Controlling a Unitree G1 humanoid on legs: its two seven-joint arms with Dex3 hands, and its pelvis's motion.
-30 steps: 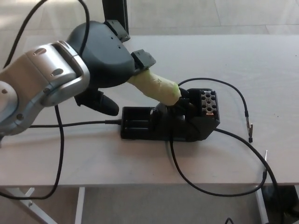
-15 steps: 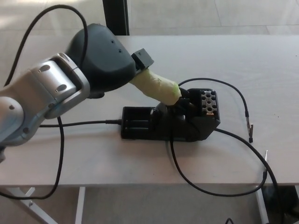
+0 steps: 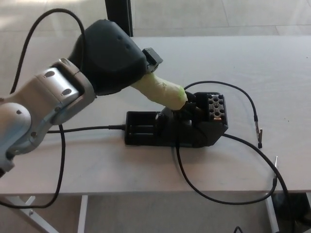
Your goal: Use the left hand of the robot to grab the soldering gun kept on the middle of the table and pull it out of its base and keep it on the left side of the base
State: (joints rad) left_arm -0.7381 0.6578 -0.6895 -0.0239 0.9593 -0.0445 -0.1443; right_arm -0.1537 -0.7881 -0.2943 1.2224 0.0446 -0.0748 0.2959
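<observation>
The soldering gun [image 3: 164, 91] has a yellow-green handle and leans up to the left, its tip end seated in the holder of the black base [image 3: 172, 132] in the middle of the table [image 3: 97, 160]. My left hand [image 3: 114, 56] sits over the handle's upper left end, and its black back hides that end. The grip itself is hidden from view. My silver forearm [image 3: 39, 111] comes in from the lower left. The right hand does not show.
A black cable [image 3: 82, 129] runs left from the base under my forearm. Another cable [image 3: 243, 99] loops right to a small clip [image 3: 260, 132], and one [image 3: 218, 198] hangs over the front table edge. A dark post [image 3: 118, 17] stands behind the table.
My left hand has rolled and shifted slightly right and up over the handle; the lower fingers seen one second ago are now hidden. The gun and base have not moved.
</observation>
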